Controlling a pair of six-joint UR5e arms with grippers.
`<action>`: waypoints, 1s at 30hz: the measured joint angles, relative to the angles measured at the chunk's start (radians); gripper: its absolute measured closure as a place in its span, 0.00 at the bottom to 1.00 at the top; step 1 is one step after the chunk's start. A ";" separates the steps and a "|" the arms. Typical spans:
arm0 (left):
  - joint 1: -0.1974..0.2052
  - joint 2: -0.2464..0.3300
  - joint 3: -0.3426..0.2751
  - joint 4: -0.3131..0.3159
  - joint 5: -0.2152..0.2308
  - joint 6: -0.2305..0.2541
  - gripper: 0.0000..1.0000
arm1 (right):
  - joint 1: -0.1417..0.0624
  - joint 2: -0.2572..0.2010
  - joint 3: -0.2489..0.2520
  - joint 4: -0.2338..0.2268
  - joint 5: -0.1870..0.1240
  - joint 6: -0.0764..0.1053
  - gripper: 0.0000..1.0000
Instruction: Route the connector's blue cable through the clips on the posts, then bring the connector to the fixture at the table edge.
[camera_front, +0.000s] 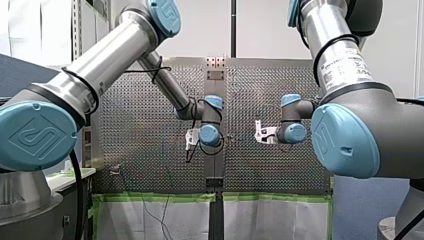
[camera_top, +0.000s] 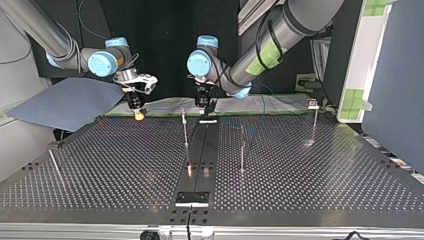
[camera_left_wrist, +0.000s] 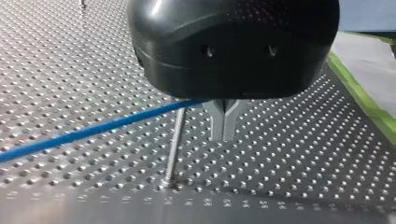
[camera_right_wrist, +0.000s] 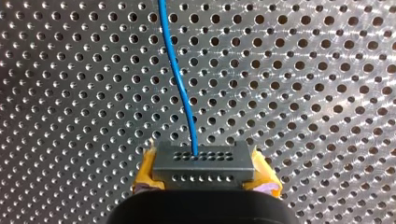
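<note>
Yellow pads (camera_right_wrist: 145, 170) of my right gripper (camera_right_wrist: 204, 173) clamp the connector (camera_right_wrist: 203, 157), blue cable (camera_right_wrist: 180, 84) leading off. My left gripper (camera_left_wrist: 224, 122) has its fingers pressed together, that cable running up to them. One perforated metal table (camera_top: 125, 160) bears four upright posts (camera_top: 185, 129), dark room behind.

My left arm (camera_top: 280, 35): wrist bent down, left gripper (camera_left_wrist: 224, 136) hung straight over arm-side end of black centre strip (camera_top: 200, 150). 2 metal fingers (camera_left_wrist: 217, 121) seen pressed together, no gap, tips pointed down. My right arm (camera_top: 45, 35): wrist turned down, right gripper (camera_right_wrist: 205, 170) held beside same end of strip, toward top view's left. 2 yellow pads (camera_right_wrist: 145, 170) clamped on sides of connector (camera_right_wrist: 203, 158).
</note>
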 joint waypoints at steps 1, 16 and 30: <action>0.000 -0.006 0.001 0.002 0.002 -0.004 1.00 | 0.000 0.000 0.000 0.000 0.000 -0.001 1.00; 0.039 -0.022 0.051 0.015 0.010 -0.032 1.00 | -0.001 0.002 0.000 -0.004 0.001 -0.005 1.00; 0.050 -0.023 0.060 -0.019 0.007 -0.021 1.00 | -0.001 0.001 -0.002 0.011 -0.007 -0.023 1.00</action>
